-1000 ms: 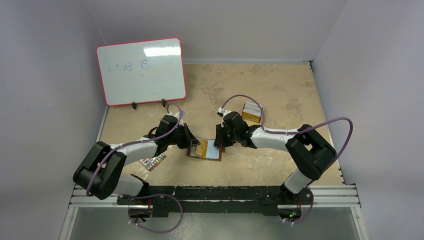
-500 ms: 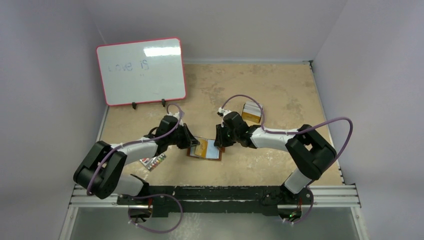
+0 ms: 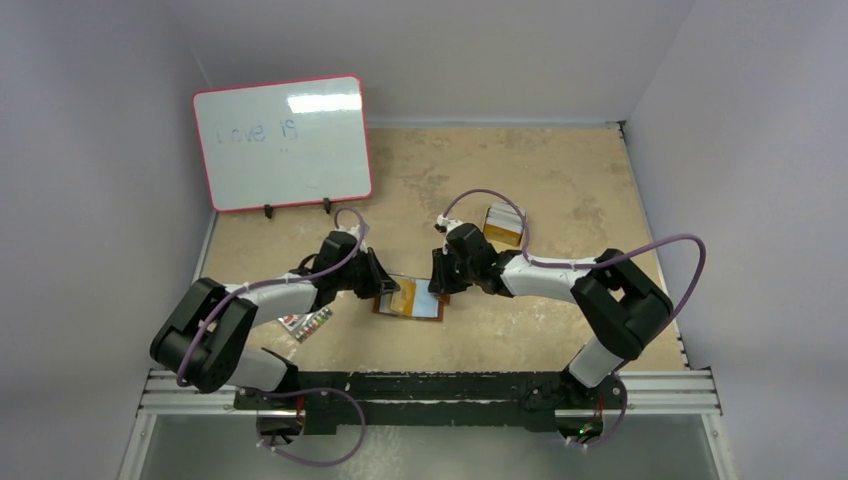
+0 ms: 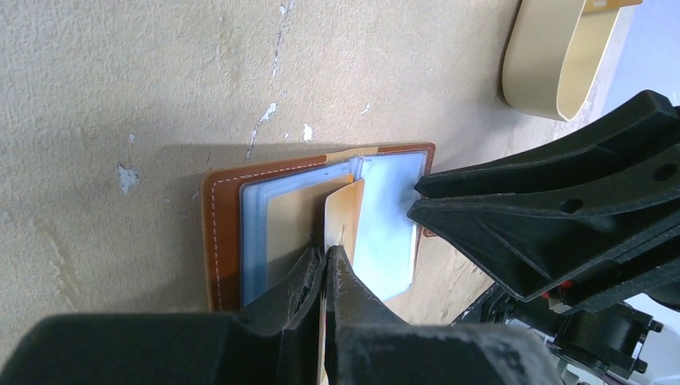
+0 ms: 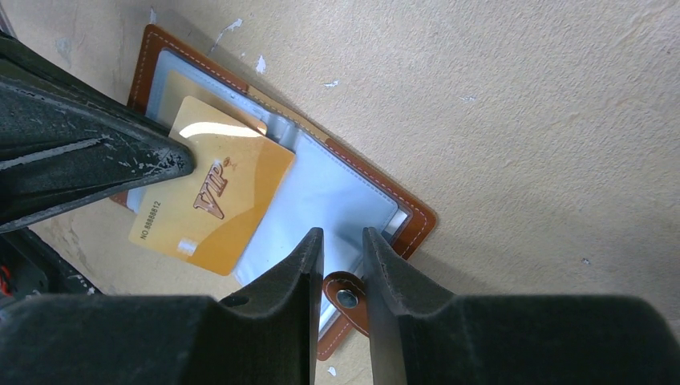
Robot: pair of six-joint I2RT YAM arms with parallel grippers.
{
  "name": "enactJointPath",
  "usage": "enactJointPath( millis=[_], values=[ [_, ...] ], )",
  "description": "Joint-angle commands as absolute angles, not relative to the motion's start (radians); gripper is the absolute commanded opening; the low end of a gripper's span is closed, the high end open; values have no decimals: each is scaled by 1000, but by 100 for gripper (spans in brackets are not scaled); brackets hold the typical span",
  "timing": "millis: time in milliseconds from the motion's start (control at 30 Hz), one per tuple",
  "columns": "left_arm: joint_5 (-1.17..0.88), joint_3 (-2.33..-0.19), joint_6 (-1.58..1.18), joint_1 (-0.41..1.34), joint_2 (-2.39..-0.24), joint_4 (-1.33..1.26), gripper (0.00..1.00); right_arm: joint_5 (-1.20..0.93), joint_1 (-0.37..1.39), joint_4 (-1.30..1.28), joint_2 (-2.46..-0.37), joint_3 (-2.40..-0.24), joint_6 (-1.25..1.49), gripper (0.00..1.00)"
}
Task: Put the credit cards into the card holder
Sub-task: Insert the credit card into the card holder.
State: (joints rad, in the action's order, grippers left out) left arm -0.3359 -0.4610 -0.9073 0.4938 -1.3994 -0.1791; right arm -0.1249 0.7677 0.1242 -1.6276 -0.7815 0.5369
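The card holder (image 3: 425, 305), brown leather with clear sleeves, lies open on the table between both arms. My left gripper (image 4: 327, 255) is shut on the edge of a gold credit card (image 4: 343, 210) marked VIP (image 5: 215, 200). The card stands slanted over the holder's left sleeves (image 4: 255, 233). My right gripper (image 5: 343, 239) is over the holder's right half (image 5: 353, 192), its jaws a narrow gap apart and its tips at the clear sleeve. The snap tab (image 5: 346, 298) shows in the gap. In the top view the left gripper (image 3: 383, 290) and right gripper (image 3: 440, 284) flank the holder.
A tan box with pale cards in it sits behind the right arm and also appears in the left wrist view (image 4: 553, 64). A red-framed whiteboard (image 3: 282, 142) stands at the back left. A small colourful strip (image 3: 307, 324) lies by the left arm.
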Motion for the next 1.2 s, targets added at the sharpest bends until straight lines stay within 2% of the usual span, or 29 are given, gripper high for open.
enactJointPath(
  millis=[0, 567, 1167],
  values=[
    [-312, -480, -870, 494, -1426, -195, 0, -109, 772, 118, -1615, -788, 520, 27],
    [-339, -379, -938, 495, -1451, -450, 0, -107, 773, 122, -1617, -786, 526, 27],
    [-271, -314, -973, 526, -1450, -579, 0, -151, 772, 130, -1567, -792, 596, 29]
  ],
)
